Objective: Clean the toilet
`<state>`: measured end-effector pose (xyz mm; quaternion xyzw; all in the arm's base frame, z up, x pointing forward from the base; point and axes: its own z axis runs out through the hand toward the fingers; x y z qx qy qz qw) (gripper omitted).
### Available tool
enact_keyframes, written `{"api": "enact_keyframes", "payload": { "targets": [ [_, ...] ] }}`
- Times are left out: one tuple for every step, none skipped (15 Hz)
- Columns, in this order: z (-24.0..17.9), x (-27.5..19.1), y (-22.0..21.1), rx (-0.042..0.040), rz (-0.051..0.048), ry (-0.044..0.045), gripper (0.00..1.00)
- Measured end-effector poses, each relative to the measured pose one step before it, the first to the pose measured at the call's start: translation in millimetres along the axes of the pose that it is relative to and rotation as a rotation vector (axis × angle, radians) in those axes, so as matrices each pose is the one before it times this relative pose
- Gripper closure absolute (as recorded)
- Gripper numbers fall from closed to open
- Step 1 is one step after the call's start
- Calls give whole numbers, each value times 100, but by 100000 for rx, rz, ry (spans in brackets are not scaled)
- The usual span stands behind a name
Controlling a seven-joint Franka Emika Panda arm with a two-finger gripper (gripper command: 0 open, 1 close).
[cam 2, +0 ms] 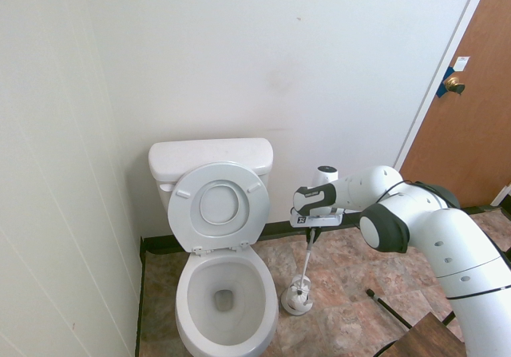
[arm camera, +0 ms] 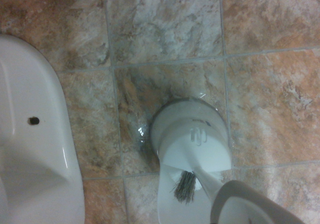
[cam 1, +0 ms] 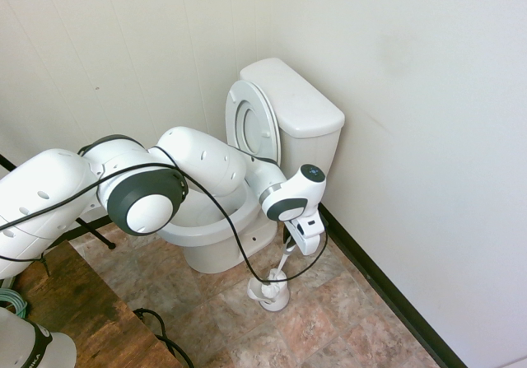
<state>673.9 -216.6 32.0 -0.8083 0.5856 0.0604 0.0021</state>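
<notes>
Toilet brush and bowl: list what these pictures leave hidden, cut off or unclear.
- Tool fingers: first exterior view, too small against the brush handle to tell open from shut.
- Toilet bowl inside: first exterior view, the arm covers most of it.
- Brush bristles: wrist view, mostly sunk in the holder; both exterior views too small.
- Toilet front rim: second exterior view, cut off by the bottom edge.

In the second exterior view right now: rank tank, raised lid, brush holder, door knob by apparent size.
1. Raised lid.
2. Tank: the lid hides part of it.
3. Brush holder.
4. Door knob, smallest, though it sits farther from the camera.
</notes>
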Motion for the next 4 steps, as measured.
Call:
{"api": "enact_keyframes", "payload": {
  "targets": [
    [370,0,-134,-472,428,-378,100],
    [482,-19,-101,-674,399,-519,100],
    [462,-7,-99,-659,451,-512,100],
    [510,35,-63,-522,422,-384,100]
  ]
}}
